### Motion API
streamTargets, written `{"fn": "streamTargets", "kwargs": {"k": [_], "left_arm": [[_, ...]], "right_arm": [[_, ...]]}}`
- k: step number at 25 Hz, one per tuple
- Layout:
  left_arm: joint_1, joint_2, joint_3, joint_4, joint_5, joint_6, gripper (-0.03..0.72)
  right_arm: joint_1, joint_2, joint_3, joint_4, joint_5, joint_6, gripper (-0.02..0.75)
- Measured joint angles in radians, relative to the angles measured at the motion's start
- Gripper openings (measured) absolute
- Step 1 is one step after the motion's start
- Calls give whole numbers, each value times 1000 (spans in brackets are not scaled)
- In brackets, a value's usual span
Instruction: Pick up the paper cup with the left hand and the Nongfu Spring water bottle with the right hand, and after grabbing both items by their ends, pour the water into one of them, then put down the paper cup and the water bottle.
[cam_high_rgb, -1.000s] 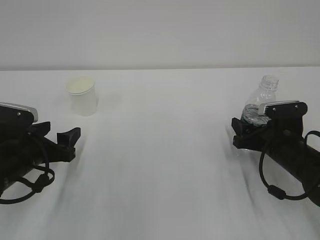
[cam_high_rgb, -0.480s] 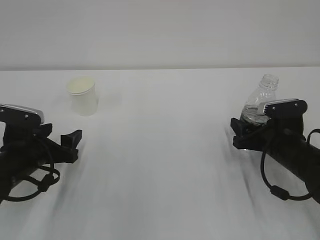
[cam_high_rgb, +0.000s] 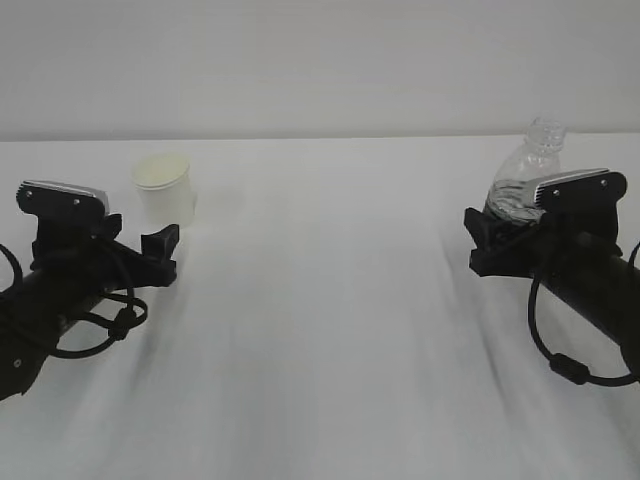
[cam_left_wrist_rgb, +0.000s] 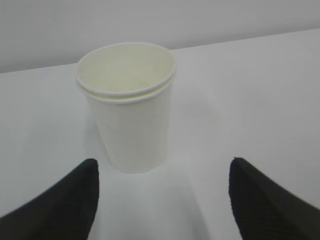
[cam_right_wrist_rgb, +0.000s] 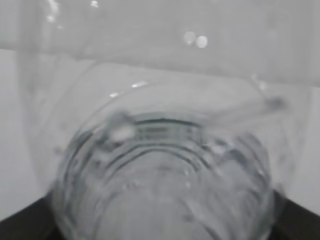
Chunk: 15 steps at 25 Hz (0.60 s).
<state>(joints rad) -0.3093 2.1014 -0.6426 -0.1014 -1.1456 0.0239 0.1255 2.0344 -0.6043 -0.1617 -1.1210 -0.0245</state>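
On the left, the left hand's claw (cam_high_rgb: 150, 255) hangs spread wide just short of the paper cup (cam_high_rgb: 163, 192), which stands upright on the white surface (cam_high_rgb: 330, 300) with both black fingers (cam_left_wrist_rgb: 60, 202) still in front of it without touching. On the right, the right hand's claw (cam_high_rgb: 492, 245) pinches the lower body of the Nongfu Spring water bottle (cam_high_rgb: 527, 180), which is upright with its open neck up, water (cam_right_wrist_rgb: 165, 170) inside.

Cream paper cup (cam_left_wrist_rgb: 129, 112), clear ribbed bottle (cam_high_rgb: 522, 183)
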Motion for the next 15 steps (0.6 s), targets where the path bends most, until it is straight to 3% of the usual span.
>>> {"fn": "streamTargets", "kwargs": {"k": [15], "left_arm": [[6, 135, -152, -6, 0, 0, 586]], "right_arm": [[0, -2, 0, -37, 2, -5, 501]]}}
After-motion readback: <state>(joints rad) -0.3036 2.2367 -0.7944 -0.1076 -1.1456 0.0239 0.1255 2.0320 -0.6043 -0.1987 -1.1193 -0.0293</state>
